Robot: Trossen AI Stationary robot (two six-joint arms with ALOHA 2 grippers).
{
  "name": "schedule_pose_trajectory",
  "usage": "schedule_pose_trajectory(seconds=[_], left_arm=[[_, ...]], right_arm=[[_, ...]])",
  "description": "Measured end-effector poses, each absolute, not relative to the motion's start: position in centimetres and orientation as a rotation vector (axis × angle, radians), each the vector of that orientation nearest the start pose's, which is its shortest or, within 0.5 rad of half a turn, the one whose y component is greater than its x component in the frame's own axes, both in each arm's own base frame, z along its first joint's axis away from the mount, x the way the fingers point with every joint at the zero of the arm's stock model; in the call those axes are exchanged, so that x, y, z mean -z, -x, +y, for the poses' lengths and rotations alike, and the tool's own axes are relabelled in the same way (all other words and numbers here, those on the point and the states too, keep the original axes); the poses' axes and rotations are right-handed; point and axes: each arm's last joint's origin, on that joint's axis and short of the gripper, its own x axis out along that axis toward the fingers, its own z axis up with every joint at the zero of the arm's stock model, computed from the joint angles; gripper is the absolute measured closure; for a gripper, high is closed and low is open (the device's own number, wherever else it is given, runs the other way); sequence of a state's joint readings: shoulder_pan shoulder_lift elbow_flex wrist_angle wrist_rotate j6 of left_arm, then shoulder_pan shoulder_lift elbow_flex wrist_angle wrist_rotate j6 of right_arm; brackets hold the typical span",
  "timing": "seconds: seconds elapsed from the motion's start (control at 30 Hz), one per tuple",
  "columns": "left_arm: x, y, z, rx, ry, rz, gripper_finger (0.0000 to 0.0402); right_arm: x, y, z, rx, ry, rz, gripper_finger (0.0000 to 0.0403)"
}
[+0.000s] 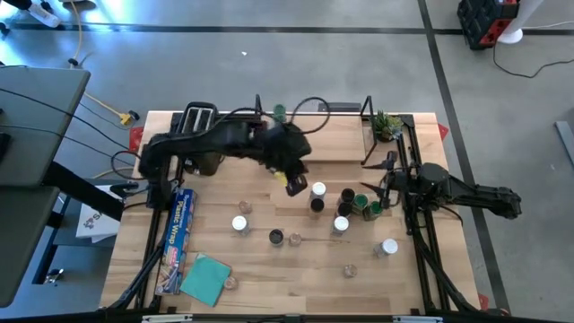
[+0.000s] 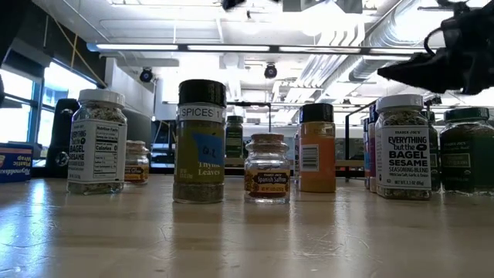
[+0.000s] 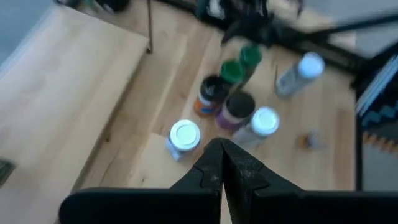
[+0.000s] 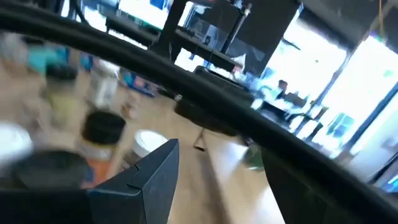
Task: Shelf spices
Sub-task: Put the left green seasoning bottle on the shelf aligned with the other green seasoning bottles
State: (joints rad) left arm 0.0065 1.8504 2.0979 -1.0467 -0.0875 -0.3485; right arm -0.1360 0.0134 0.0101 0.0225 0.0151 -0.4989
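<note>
Judging the small cylindrical glass spice jars (image 1: 317,190) light, rigid, slick; I'd pinch mid-body; left gripper (image 3: 222,163) closed empty; right gripper (image 1: 384,190) open, empty.

In the low view, two white-capped jars (image 2: 96,143) (image 2: 402,147) read "EVERYTHING but the BAGEL SESAME". The black-capped jar (image 2: 200,143) reads "SPICES" and "Thyme Leaves". The small cork-topped jar (image 2: 266,168) reads "Spanish Saffron".

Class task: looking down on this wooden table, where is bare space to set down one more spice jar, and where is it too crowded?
Free: the front-centre boards of the light wooden table, bordered by the teal cloth and a lone white-topped jar. Also free: the patch between the blue plastic-wrap box and another white-topped jar. Crowded: the green- and black-topped jar cluster beside the open right hand.
</note>
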Motion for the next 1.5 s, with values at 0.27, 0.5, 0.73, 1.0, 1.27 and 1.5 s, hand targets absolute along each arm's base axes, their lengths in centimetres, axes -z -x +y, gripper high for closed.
schedule_pose_trajectory(seconds=[0.27, 0.5, 0.73, 1.0, 1.27, 1.5], left_arm=[[-45.7, -29.9, -2.3, -0.497, 0.456, 0.545, 0.0401], [-45.6, -21.9, -4.5, -0.687, 0.471, 0.429, 0.0401], [-43.5, -17.2, -3.3, -0.788, 0.407, 0.387, 0.0401], [-41.9, -14.9, -2.3, -0.782, 0.297, 0.435, 0.0401], [-40.9, -15.1, -2.5, -0.717, 0.24, 0.521, 0.0401], [-40.8, -15.6, -3.0, -0.567, 0.241, 0.605, 0.0401]], right_arm=[[-18.1, -9.6, -1.2, 0.103, 0.277, -0.136, 0.0179], [-23.9, -7.5, -1.9, 0.266, -0.622, -0.664, 0.0179], [-33.5, -6.8, -1.8, 0.371, -0.519, -0.354, 0.0179], [-38.3, -11.8, -2.1, 0.525, -0.638, 0.527, 0.0179], [-35.9, -18.2, -1.6, 0.296, -0.687, 1.1, 0.0179], [-32.0, -20.5, 1.0, -0.06, -0.48, 1.284, 0.0179]])
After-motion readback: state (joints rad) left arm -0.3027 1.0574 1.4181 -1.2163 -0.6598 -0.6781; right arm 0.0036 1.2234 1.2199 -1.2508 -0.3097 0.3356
